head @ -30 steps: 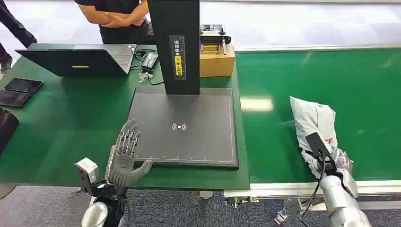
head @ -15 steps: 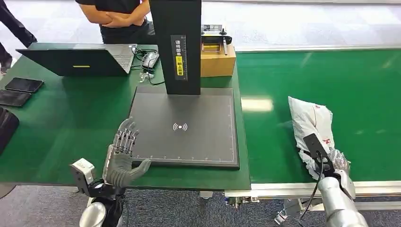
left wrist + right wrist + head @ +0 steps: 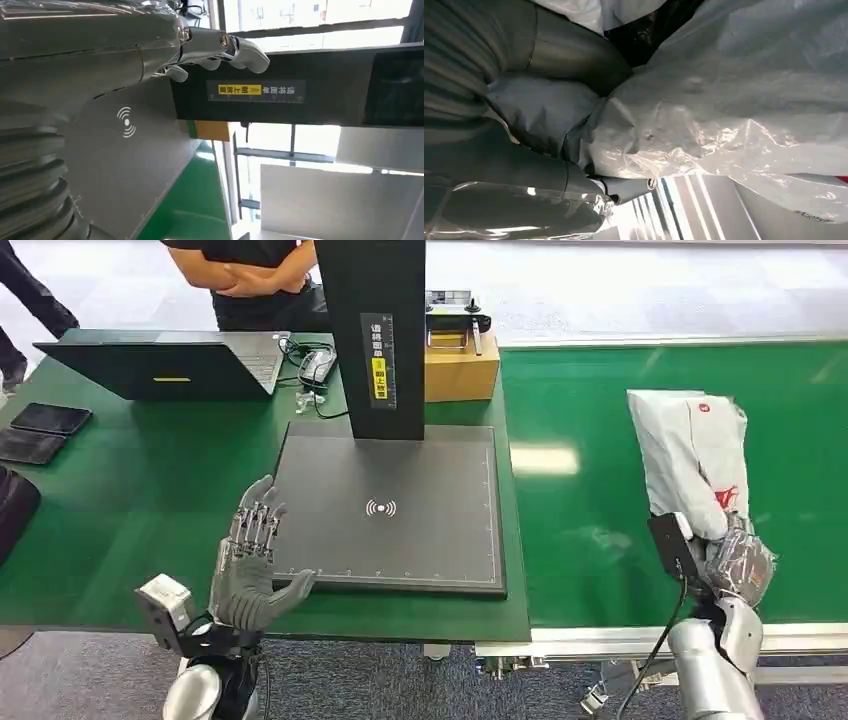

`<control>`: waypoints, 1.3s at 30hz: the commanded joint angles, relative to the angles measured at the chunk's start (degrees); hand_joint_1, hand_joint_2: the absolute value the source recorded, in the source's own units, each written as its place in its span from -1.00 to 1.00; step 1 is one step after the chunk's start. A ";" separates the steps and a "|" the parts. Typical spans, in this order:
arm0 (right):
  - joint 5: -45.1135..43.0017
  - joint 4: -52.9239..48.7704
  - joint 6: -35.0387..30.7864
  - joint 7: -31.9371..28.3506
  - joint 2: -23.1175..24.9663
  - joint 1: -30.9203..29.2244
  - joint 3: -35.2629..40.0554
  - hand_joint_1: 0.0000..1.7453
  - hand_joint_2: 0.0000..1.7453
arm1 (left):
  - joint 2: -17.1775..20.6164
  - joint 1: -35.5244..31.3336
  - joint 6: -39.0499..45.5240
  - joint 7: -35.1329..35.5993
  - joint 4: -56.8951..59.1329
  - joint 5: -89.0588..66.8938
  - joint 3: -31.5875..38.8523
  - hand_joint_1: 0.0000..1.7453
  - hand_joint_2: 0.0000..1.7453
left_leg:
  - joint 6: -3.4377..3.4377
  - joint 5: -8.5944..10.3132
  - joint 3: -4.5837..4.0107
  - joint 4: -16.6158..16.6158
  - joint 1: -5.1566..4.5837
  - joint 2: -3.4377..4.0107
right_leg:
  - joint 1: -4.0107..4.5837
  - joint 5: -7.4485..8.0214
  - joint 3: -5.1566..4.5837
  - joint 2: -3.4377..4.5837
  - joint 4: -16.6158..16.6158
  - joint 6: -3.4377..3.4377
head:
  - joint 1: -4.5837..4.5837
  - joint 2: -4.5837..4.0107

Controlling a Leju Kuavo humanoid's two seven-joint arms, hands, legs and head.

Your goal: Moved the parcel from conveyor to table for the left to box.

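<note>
Parcel (image 3: 693, 458) gripped by right hand (image 3: 738, 565) above conveyor (image 3: 600, 500); left hand (image 3: 248, 565) spread, empty.

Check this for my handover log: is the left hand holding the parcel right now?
No: the left hand hovers open at the edge of the black scanner pad, while the right hand grips the parcel.

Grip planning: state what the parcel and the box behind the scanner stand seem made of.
Parcel: thin grey-white plastic film, it seems; glossy and crinkled where the right robot hand grips it. Box: plain brown, matte, sharp-edged, probably corrugated cardboard.
</note>
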 commanded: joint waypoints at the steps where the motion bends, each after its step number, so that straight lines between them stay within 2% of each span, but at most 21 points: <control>1: 7.06 -13.39 -3.81 2.77 1.50 -0.54 7.15 1.00 1.00 | 0.35 -3.02 -0.83 0.63 1.79 -0.73 -1.85 -1.00 1.00 | -0.21 0.00 -0.01 -0.04 -0.04 0.25 | -0.07 0.04 -0.16 0.32 0.08 0.08 | 0.00 0.00; 4: 7.07 -14.23 -5.53 1.13 1.81 -0.15 9.11 1.00 1.00 | 1.02 -3.80 -1.34 0.19 2.18 -1.21 -2.16 -1.00 1.00 | -0.15 0.04 -0.01 -0.05 0.00 0.13 | -0.02 0.03 -0.10 0.18 0.02 0.07 | 0.00 0.00; 7: 8.15 -13.86 -3.30 -0.53 2.29 -1.67 13.90 1.00 1.00 | 1.23 -4.09 -1.71 -0.40 2.31 -1.25 -2.54 -1.00 1.00 | -0.19 0.04 0.05 -0.09 0.01 0.22 | -0.02 0.06 -0.08 0.28 -0.02 0.10 | 0.00 0.00; 10: 19.44 -9.43 0.20 -0.99 1.98 -5.06 24.28 1.00 1.00 | 1.40 -5.33 -2.25 -0.76 4.31 -1.37 -3.36 -1.00 1.00 | -0.17 0.01 0.05 -0.08 0.00 0.47 | -0.02 0.09 -0.11 0.51 0.02 0.07 | 0.00 0.00; 15: 26.28 3.07 4.81 -0.76 1.14 -13.83 38.55 1.00 1.00 | 1.22 -7.16 -2.12 -1.24 6.85 -1.52 -3.45 -1.00 1.00 | -0.13 0.02 0.03 -0.07 0.01 0.57 | 0.00 0.13 -0.14 0.60 0.03 0.04 | 0.02 0.00; 16: 26.53 6.60 4.67 -2.03 0.15 -16.16 42.27 1.00 1.00 | 1.16 -7.66 -2.16 -1.44 7.33 -1.23 -3.25 -1.00 1.00 | -0.20 0.05 0.09 -0.14 0.01 0.71 | -0.01 0.20 -0.14 0.77 0.00 0.07 | 0.00 0.00; 19: 26.57 10.77 4.89 -4.16 -0.56 -18.65 46.24 1.00 1.00 | 1.28 -8.09 -2.17 -1.71 7.73 -0.93 -3.13 -1.00 1.00 | -0.12 0.08 0.02 -0.07 -0.01 0.38 | -0.02 0.10 -0.13 0.42 0.06 0.04 | 0.00 0.00; 23: 26.78 16.15 5.72 -5.79 -1.01 -23.56 54.15 1.00 1.00 | 1.89 -7.59 -1.98 -2.70 7.54 -0.20 -3.26 -1.00 1.00 | -0.15 0.12 0.10 -0.13 0.00 0.47 | -0.02 0.13 -0.07 0.51 0.00 0.10 | 0.00 0.00; 30: 24.05 20.04 9.20 -8.08 -1.21 -30.00 62.67 1.00 1.00 | 2.48 -7.51 -1.78 -3.03 6.75 0.30 -3.32 -1.00 1.00 | -0.15 0.12 -0.04 -0.03 -0.02 0.34 | -0.05 0.08 -0.18 0.39 0.11 0.09 | 0.00 0.00; 39: 18.75 25.02 2.25 -12.54 -0.55 -35.85 69.72 1.00 1.00 | 2.73 -7.75 -1.86 -3.40 6.70 0.81 -4.48 -1.00 1.00 | -0.14 0.15 -0.06 -0.04 -0.03 0.14 | -0.05 0.05 -0.17 0.19 0.08 0.08 | 0.00 0.00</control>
